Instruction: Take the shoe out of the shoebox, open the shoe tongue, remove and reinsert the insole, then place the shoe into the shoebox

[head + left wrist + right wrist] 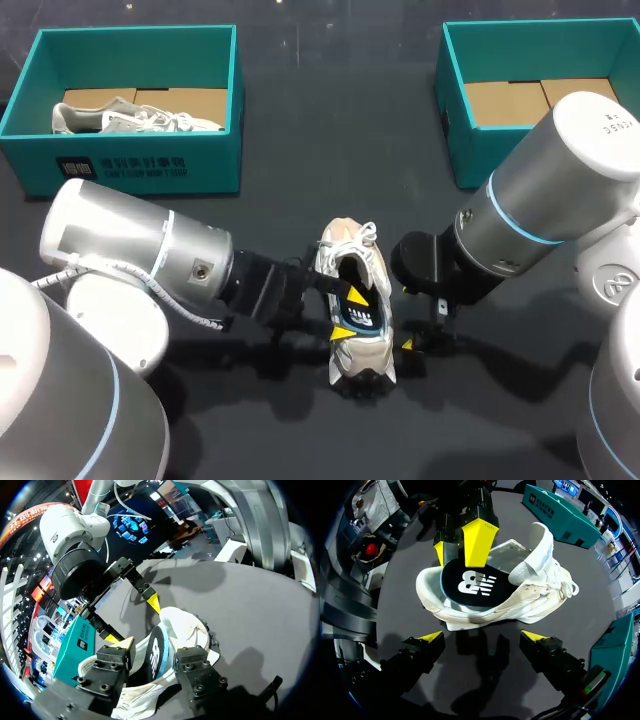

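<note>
A white and beige shoe (377,272) (192,627) (530,595) lies on the dark table between my arms, tongue pulled up at its far end. The dark insole (366,319) (159,652) (470,582) with a white logo sits in its heel. My left gripper (346,313) (155,649) (460,550) is open over the heel, one yellow finger above the insole and the other by the heel wall. My right gripper (420,345) (134,620) (484,637) stands wide open just beside the shoe's right side, holding nothing.
A teal shoebox (140,165) at the back left holds another grey-white shoe (135,118). A second teal shoebox (470,150) stands at the back right with only brown card in it.
</note>
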